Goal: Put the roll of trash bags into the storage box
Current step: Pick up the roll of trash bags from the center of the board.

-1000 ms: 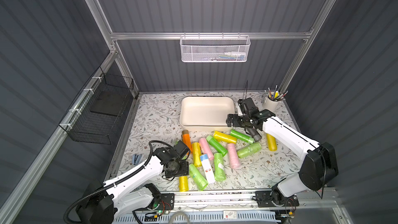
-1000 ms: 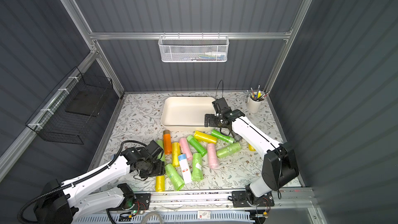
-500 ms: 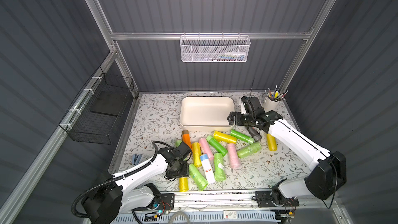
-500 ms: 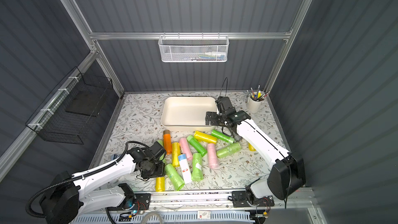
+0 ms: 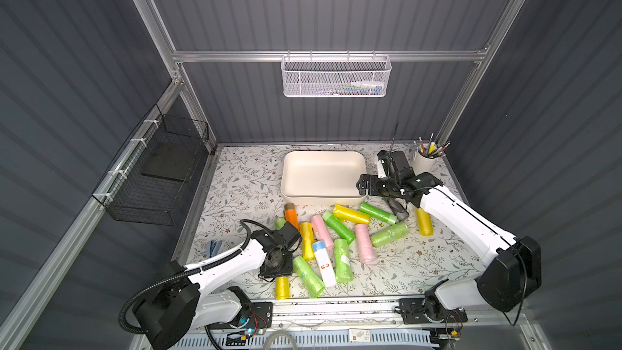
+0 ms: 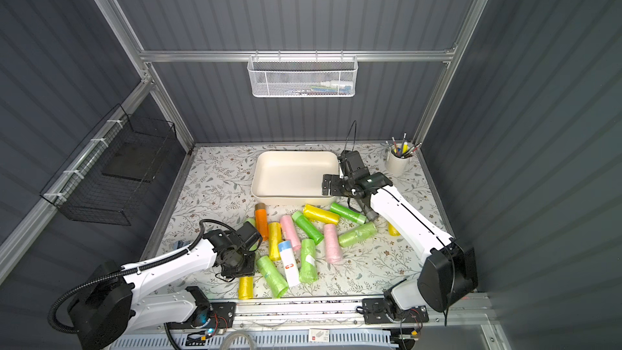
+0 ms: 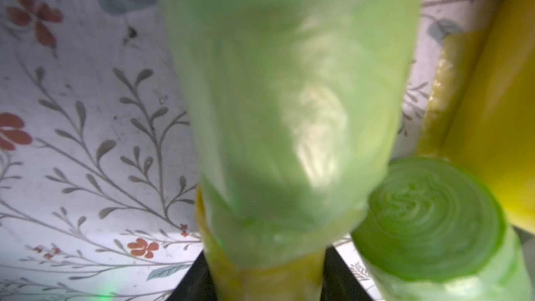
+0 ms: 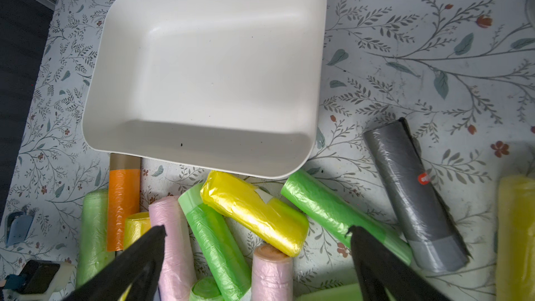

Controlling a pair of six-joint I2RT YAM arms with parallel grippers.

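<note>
Several rolls of trash bags lie on the floral mat in front of the empty cream storage box (image 5: 319,176) (image 6: 292,176) (image 8: 208,68). My left gripper (image 5: 276,265) (image 6: 235,264) (image 7: 266,256) points down at the pile's left edge. Its black fingers (image 7: 197,279) press both sides of a yellow roll near its end, where it meets a pale green roll. The pale green roll's far end (image 5: 279,223) pokes out past the wrist. My right gripper (image 5: 365,185) (image 6: 328,185) (image 8: 257,228) hovers open and empty above the box's front right corner.
Yellow (image 5: 351,214), green (image 5: 377,213), pink (image 5: 365,244) and grey (image 5: 399,212) rolls crowd the mat's middle. A pencil cup (image 5: 424,160) stands at the back right. A white mesh basket (image 5: 335,77) hangs on the back wall and a black wire basket (image 5: 158,176) on the left wall.
The left jaws have narrowed onto the yellow roll while the left arm settled low over it. The right arm has barely shifted and stays open.
</note>
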